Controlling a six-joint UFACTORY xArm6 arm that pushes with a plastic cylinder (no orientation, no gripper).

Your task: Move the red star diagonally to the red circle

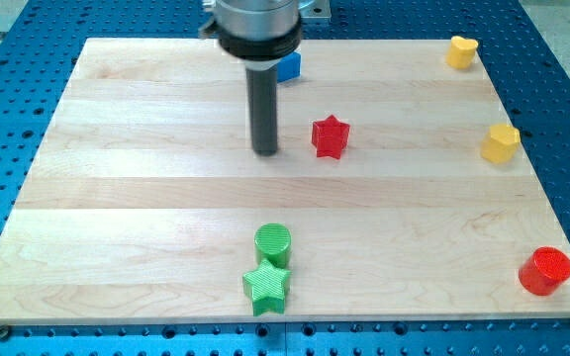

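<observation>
The red star [331,136] lies on the wooden board, a little above the middle. The red circle [545,271] stands near the board's bottom right corner, far from the star. My tip [266,151] rests on the board just to the left of the red star, with a small gap between them.
A blue block [288,66] sits partly hidden behind the rod near the view's top. Two yellow blocks stand on the right, one at the top corner [461,50] and one lower [501,143]. A green circle [273,243] touches a green star [266,287] at the bottom middle.
</observation>
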